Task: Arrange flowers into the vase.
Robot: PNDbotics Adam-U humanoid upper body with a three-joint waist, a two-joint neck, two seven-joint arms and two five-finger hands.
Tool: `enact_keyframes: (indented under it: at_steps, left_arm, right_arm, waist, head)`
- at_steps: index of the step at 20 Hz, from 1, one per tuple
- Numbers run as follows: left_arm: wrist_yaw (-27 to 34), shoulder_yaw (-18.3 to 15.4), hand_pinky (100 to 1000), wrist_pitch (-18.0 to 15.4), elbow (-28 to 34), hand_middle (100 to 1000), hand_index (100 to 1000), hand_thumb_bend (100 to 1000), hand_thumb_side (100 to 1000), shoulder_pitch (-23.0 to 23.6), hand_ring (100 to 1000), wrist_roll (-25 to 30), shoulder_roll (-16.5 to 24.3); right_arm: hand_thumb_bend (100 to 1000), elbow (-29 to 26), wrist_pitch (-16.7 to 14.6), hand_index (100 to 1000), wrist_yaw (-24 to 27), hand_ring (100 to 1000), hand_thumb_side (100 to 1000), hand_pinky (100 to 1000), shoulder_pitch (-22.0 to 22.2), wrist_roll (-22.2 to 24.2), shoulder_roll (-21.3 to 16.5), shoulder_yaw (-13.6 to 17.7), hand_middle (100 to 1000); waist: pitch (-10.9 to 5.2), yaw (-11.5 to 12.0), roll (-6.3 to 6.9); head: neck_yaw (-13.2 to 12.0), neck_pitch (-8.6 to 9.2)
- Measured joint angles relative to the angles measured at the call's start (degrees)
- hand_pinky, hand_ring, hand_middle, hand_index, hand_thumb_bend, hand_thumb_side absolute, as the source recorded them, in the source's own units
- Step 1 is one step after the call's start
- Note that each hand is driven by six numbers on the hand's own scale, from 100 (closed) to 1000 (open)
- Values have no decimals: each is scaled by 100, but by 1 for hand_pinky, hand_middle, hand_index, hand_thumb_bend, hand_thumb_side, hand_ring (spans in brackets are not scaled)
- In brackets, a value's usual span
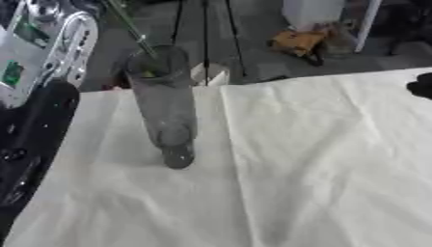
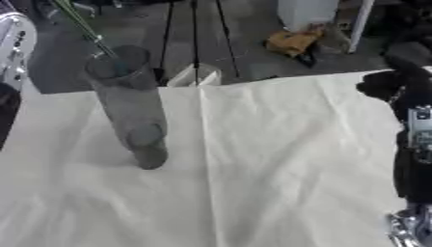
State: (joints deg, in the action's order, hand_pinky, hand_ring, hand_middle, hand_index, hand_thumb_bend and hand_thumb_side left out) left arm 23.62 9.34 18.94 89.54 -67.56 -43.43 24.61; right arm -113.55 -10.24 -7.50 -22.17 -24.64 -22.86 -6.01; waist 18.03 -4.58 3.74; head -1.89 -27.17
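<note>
Two arms frame the scene, one at each side edge. Nearest is the white cloth (image 1: 295,193), creased, covering the table. The right forearm (image 2: 413,154), black, runs up the right edge of the right eye view. The left forearm (image 1: 33,140), also black, runs up the left edge of the left eye view, off the cloth's side.

The right hand (image 2: 384,84) is a dark blob over the cloth's far right edge. Cannot tell if it is wide, narrow or holding anything, and nothing shows in it. The left arm has a silver-white block with green patches at the top left, cut off by the frame; the left hand is out of view. Cannot tell its state either.

The glass vase (image 1: 166,111) is tall and clear and stands on its base on the cloth. It sits between the two arms, near the left arm and just to that arm's right, and well apart from the right hand. Neither hand touches it.

Several thin green stems have their lower ends inside the vase mouth. They slant up and away toward the top edge, passing beside the left arm. Contact between stems and left hand cannot be told. No bloom is visible.

Past the table's far edge is grey floor. On it are dark thin tripod legs (image 1: 205,38) behind the vase, an orange-brown object (image 1: 297,42) and a white box (image 1: 312,12), far from both hands.
</note>
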Motion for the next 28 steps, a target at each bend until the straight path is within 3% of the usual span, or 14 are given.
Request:
enact_keyframes:
  at_steps: [22, 27, 28]
  left_arm:
    - [-49, 69, 100, 2, -113, 100, 100, 189, 568, 54, 100, 2, -133]
    - [-45, 105, 100, 21, -153, 100, 100, 210, 579, 59, 100, 20, -153]
    - [-45, 105, 100, 23, -161, 100, 100, 284, 614, 59, 100, 22, -153]
  right_arm:
    - [100, 0, 13, 832, -1, 651, 1000, 718, -17, -12, 43, -2, 614]
    - [100, 0, 15, 832, -1, 651, 1000, 718, -49, -12, 45, -2, 613]
    - [100, 0, 15, 832, -1, 650, 1000, 718, -49, -12, 45, -2, 613]
  waist:
    - [25, -8, 0]
    - [35, -8, 0]
    - [35, -8, 0]
  head:
    - [0, 55]
    - [3, 58]
    - [3, 58]
